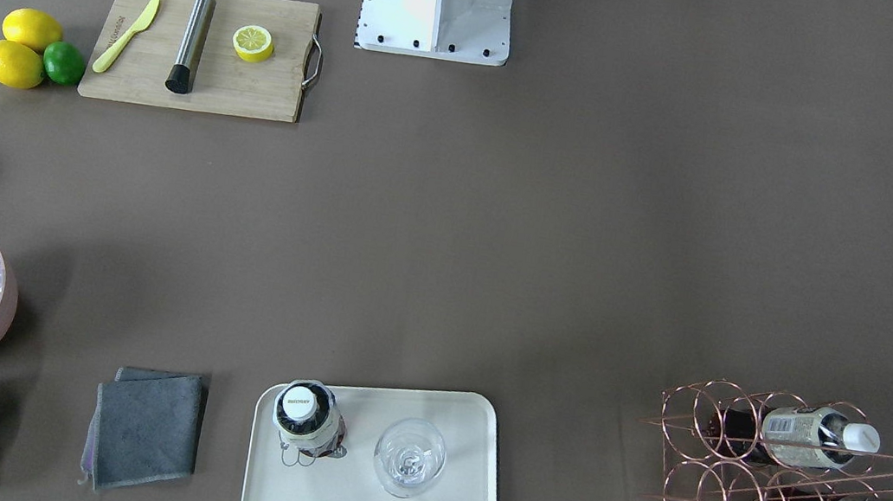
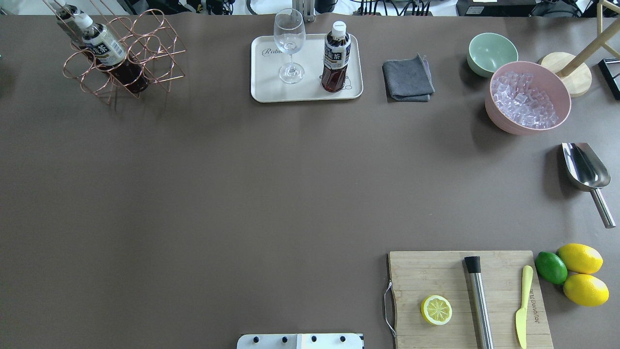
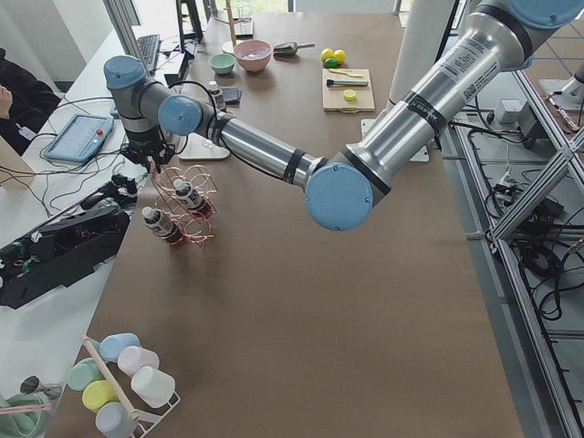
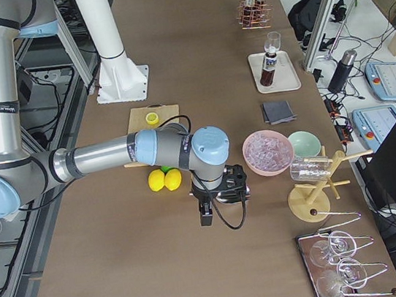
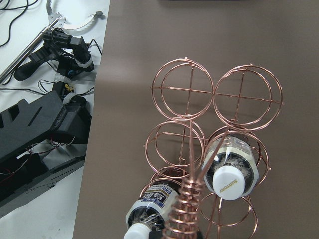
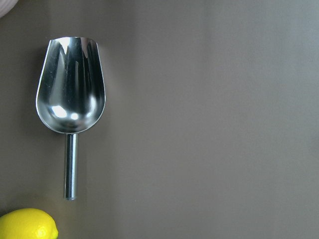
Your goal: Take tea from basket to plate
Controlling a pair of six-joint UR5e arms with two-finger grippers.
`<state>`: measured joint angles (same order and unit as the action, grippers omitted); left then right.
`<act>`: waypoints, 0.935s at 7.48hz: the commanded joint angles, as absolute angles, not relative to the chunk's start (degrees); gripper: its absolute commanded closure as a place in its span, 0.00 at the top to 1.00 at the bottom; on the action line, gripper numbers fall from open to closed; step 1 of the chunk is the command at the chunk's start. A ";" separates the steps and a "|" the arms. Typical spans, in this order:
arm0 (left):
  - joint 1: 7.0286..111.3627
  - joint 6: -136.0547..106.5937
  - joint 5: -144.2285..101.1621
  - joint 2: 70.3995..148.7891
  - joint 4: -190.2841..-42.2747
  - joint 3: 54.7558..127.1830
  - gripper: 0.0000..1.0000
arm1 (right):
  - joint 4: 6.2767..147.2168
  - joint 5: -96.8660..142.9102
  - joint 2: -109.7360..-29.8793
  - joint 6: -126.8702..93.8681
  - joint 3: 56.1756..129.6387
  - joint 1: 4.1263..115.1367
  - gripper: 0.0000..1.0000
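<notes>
One tea bottle (image 2: 336,60) stands upright on the right part of the plate (image 2: 271,93), near a wine glass (image 2: 289,43) but not touching it. Two more bottles lie tilted in the basket (image 2: 160,51) at the far left corner of the counter (image 2: 242,194). Each sits in its own ring cell with its white cap pointing up and outward. In the left wrist view the right-hand bottle (image 5: 230,174) is free of the wires, while the second bottle (image 5: 149,211) sits partly behind the coiled handle (image 5: 187,199).

The left gripper (image 3: 155,164) hangs over the basket. Only the side camera shows it, but its fingers are set narrow. The right gripper (image 4: 206,217) hovers above a metal scoop (image 6: 71,89) on the right of the counter, well apart from the tea, and its fingers stand wide open.

A full bottle will likely feel fairly heavy for its size. Its plastic wall probably gives under a squeeze, and the glossy label looks slippery. The stiff cap and the neck just below it look like the surest hold. Drawing the bottle out along its cell's axis should keep it from snagging a ring. The wire basket looks light and may drag along with it
</notes>
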<state>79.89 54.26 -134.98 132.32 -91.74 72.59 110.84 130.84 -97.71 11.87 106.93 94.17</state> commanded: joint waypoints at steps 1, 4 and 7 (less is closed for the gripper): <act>80.07 51.77 -133.95 132.89 -94.48 72.07 0.96 | 110.65 130.96 -97.56 11.87 107.32 94.48 1.00; 80.07 51.50 -133.95 132.89 -94.48 72.51 0.97 | 110.92 130.69 -98.08 11.87 106.97 94.75 1.00; 80.42 42.35 -134.21 131.67 -95.44 75.39 0.97 | 111.00 130.43 -98.26 11.87 106.70 94.75 1.00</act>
<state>80.15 50.29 -134.11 132.77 -94.52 73.03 110.91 130.53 -98.08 11.90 106.83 94.74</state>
